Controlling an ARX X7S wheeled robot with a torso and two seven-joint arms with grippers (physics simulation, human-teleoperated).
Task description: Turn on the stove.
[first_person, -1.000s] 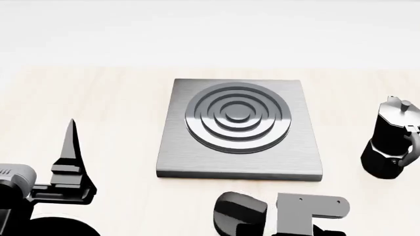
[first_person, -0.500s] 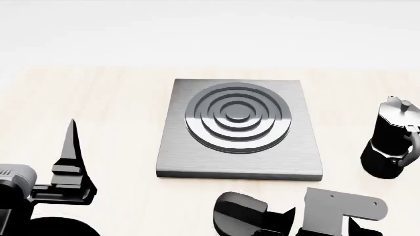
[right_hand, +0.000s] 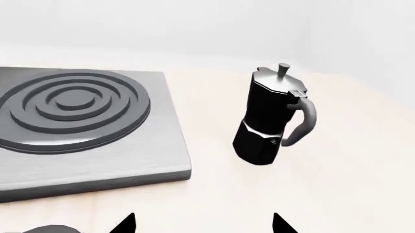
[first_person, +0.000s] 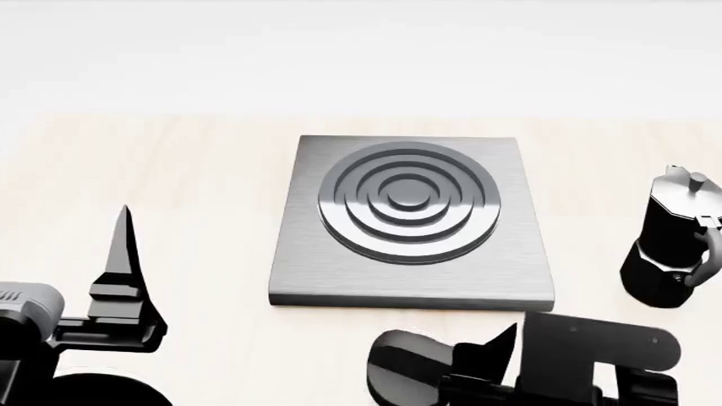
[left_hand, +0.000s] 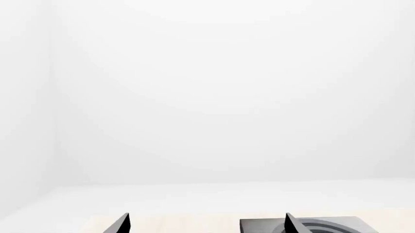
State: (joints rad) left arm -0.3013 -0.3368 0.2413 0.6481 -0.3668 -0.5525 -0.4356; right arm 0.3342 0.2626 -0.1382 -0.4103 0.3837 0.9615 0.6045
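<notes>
The right end effector point(right_hand: 202, 224), fingers spread wide and empty, hovers at the table's near edge before the stove point(first_person: 412, 222); the black moka pot must be reached next.

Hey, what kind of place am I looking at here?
Probably a simulated kitchen countertop: a metal stove with a ring burner and a black moka pot stand on a pale wooden surface.
</notes>
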